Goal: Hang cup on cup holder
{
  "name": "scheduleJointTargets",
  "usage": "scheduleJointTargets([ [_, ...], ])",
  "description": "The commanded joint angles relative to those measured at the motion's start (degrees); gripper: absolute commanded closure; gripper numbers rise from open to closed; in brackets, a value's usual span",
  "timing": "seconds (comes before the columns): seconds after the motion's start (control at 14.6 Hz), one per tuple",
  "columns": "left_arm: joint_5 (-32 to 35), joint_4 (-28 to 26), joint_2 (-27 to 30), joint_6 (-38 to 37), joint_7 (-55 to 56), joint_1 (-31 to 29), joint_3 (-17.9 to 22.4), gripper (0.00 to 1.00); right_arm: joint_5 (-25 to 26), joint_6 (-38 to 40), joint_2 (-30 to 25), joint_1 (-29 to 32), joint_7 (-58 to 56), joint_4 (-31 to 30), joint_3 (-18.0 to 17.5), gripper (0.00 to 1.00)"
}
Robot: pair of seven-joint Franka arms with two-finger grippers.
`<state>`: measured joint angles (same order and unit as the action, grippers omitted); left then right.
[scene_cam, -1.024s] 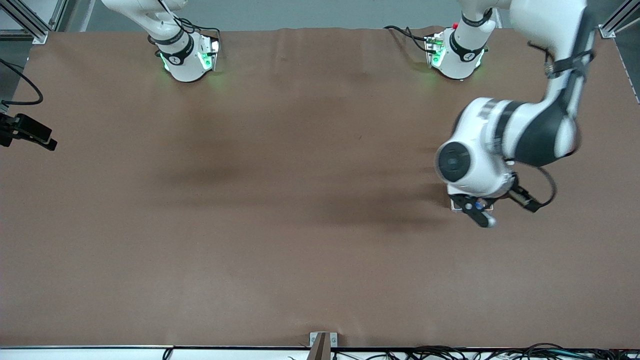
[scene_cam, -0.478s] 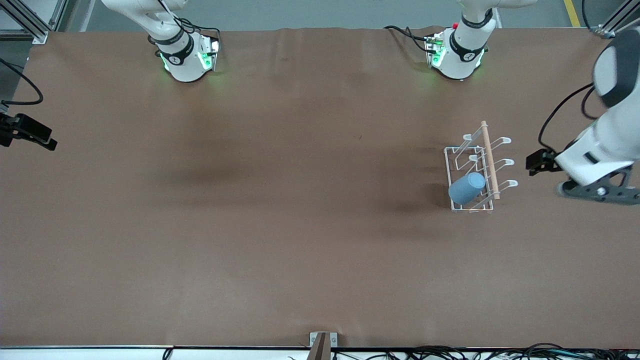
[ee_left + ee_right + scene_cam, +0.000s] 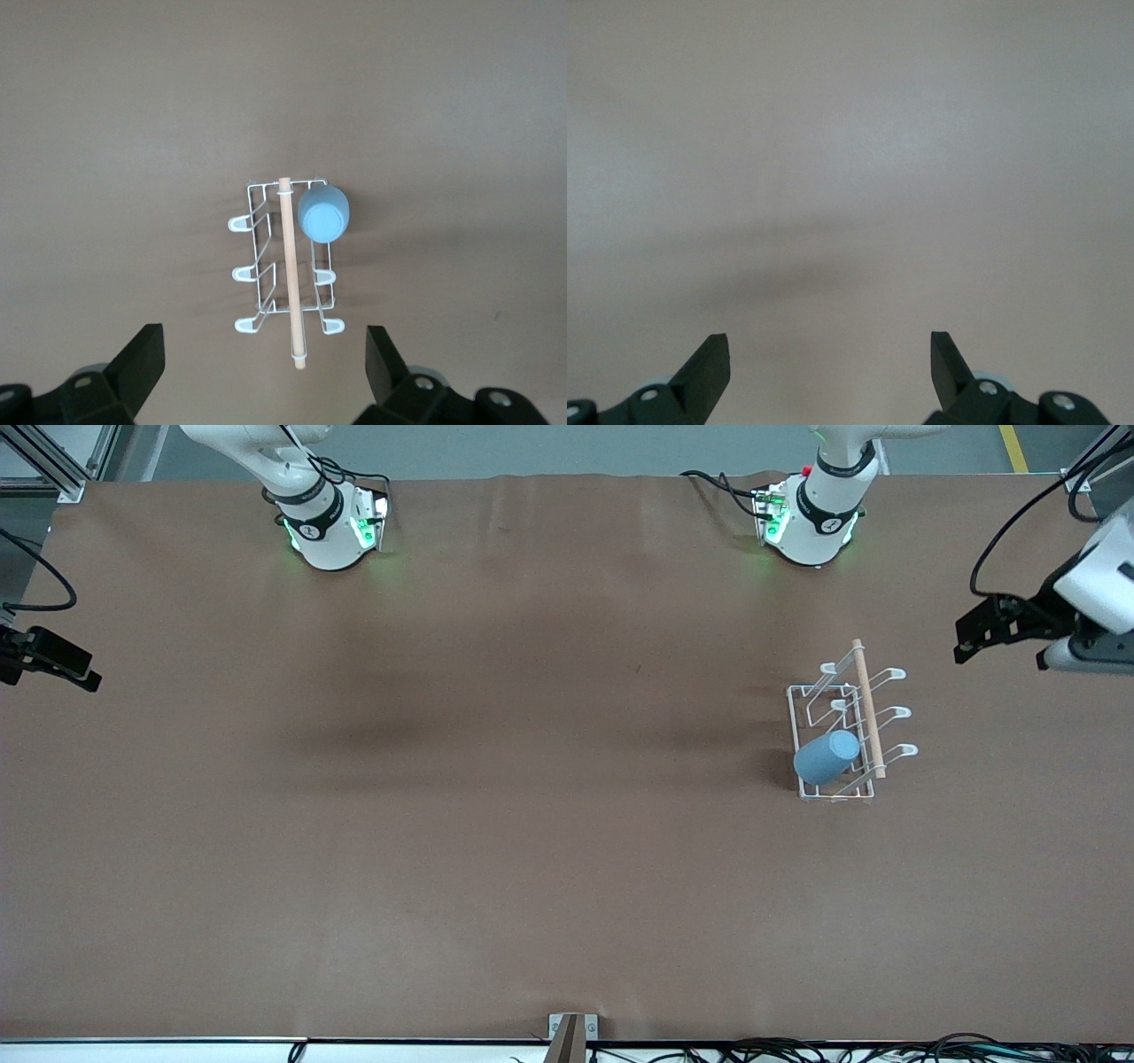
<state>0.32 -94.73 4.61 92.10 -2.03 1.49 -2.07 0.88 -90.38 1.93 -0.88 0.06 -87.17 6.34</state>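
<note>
The cup [image 3: 827,756] is hung on the cup holder [image 3: 840,724]. Both hands, left [image 3: 264,365] and right [image 3: 829,365], are spread wide, empty.

Even soft light; faint blurred shadows

A brown table [image 3: 496,850] with cables [image 3: 842,1051] along its near edge.

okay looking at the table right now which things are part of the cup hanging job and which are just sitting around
Part of the job:
the cup, on a prong of the cup holder
left gripper, open, high over the holder

Just around:
right gripper, open, waiting over the brown table cover
</note>
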Motion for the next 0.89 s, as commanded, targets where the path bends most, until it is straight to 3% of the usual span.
scheduleJointTargets([
  [0.0, -0.85, 1.72, 0.23, -0.08, 0.54, 0.18, 0.13, 0.0, 0.35, -0.15, -1.31, 0.53, 0.2, -1.25, -0.63, 0.0],
  [0.34, -0.67, 11.57, -3.55, -5.42, 1.24, 0.8, -0.04, 0.0, 0.35, -0.15, -1.31, 0.53, 0.2, -1.25, -0.54, 0.0],
  [0.55, -1.37, 10.27, -2.33, -9.83, 3.09, 0.62, 1.27, 0.0, 0.35, -0.33, -1.31, 0.62, 0.2, -1.34, -0.54, 0.0],
  [0.82, -1.64, 9.83, -2.68, -7.55, 3.97, 1.85, 1.98, 0.0, 0.35, -0.24, -1.31, 0.79, 0.2, -1.34, -0.54, 0.0],
])
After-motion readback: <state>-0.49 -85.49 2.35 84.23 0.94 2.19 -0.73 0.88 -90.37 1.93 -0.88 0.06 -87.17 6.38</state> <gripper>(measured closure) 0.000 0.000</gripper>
